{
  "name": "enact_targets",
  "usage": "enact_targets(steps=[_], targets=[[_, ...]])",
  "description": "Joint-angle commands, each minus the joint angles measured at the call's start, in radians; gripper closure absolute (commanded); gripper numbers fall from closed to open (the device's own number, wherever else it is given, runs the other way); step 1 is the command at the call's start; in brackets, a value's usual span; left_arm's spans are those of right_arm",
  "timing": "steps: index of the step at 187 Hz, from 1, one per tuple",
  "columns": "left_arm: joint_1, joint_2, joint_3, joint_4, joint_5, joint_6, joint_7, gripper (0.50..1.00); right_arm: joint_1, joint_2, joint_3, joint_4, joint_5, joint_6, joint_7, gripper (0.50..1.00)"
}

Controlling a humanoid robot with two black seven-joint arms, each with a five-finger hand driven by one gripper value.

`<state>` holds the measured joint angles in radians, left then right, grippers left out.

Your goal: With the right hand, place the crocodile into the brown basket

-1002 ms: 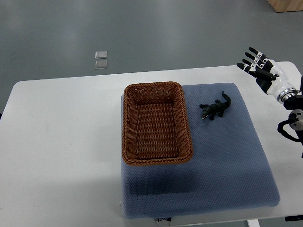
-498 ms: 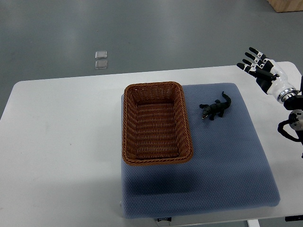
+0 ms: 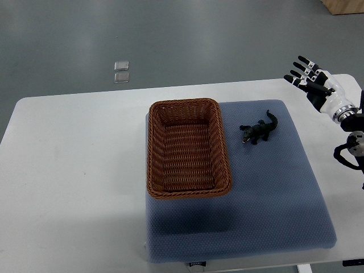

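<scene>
One blue mat [image 3: 273, 199] lies nearest you. It covers the right-hand half of the white desk [image 3: 74, 170], from the near edge almost to the far edge. On the mat's left part you have the brown basket [image 3: 151, 148], its long sides running near to far. The crocodile [image 3: 259, 132] lies outside it on the mat, near the basket's right rim but not touching it, toward the desk's far edge. Its head points at the basket and its tail toward the far right corner. Your right robot hand [image 3: 318, 88] hovers over that far right corner, well apart from the crocodile, fingers spread wide and holding nothing. Past the far edge, two small clear squares [image 3: 121, 72] lie on the grey floor [image 3: 227, 40].
</scene>
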<state>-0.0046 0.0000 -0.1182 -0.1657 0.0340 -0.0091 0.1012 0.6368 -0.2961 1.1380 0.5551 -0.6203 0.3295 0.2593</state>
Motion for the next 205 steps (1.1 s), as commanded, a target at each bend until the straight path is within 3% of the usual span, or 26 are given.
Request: enact_targets(steps=[1, 205], targets=[[0.0, 0.0, 0.0, 0.0, 0.0, 0.0, 0.0, 0.5, 0.003, -0.002, 0.0, 0.0, 0.001, 0.0, 0.0, 0.568], [0.0, 0.0, 0.0, 0.0, 0.0, 0.0, 0.0, 0.5, 0.004, -0.018, -0.004, 0.014, -0.003, 0.014, 0.0, 0.568]])
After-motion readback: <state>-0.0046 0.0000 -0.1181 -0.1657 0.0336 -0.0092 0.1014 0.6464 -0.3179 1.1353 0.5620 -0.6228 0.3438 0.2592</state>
